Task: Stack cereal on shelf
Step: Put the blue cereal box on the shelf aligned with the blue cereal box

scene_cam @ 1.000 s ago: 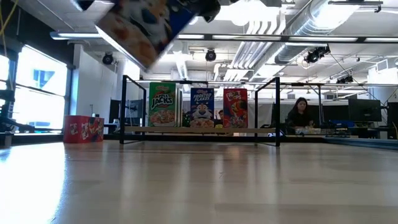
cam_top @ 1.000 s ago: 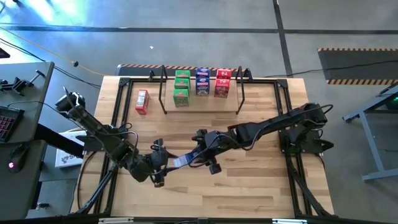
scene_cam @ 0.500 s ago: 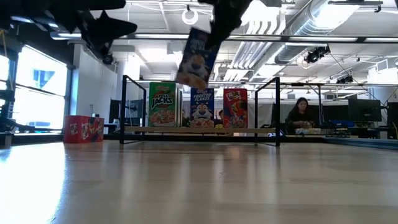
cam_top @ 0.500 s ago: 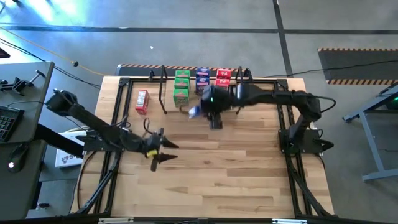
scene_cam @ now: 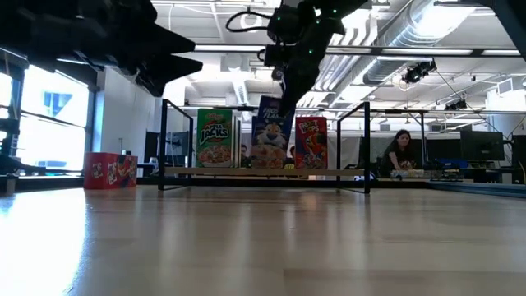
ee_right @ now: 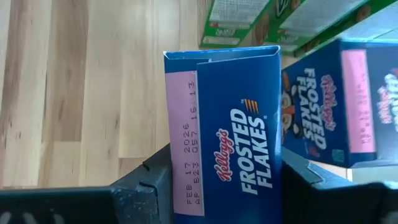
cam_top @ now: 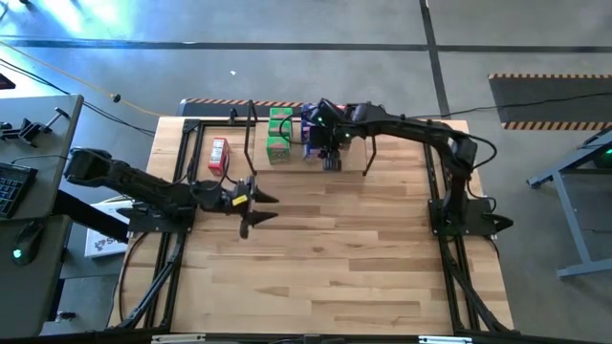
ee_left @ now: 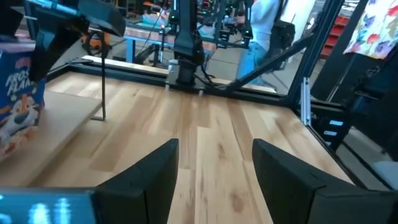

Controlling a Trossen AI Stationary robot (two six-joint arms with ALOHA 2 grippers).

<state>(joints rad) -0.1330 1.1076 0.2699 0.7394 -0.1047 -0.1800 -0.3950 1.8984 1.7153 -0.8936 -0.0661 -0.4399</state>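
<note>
Here, a small blue cardboard Frosted Flakes box sits clamped between the right gripper's two dark fingers, upright at the front edge of the light-wood shelf with black hoop frames, in the upper middle of the high view. In the low view this box hangs in front of the row, between the green Apple Jacks box and the red box. Another blue box stands just behind it. A lone red box lies on the table left of the shelf. The left gripper, fingers spread and empty, hovers over the wooden tabletop at centre-left.
</note>
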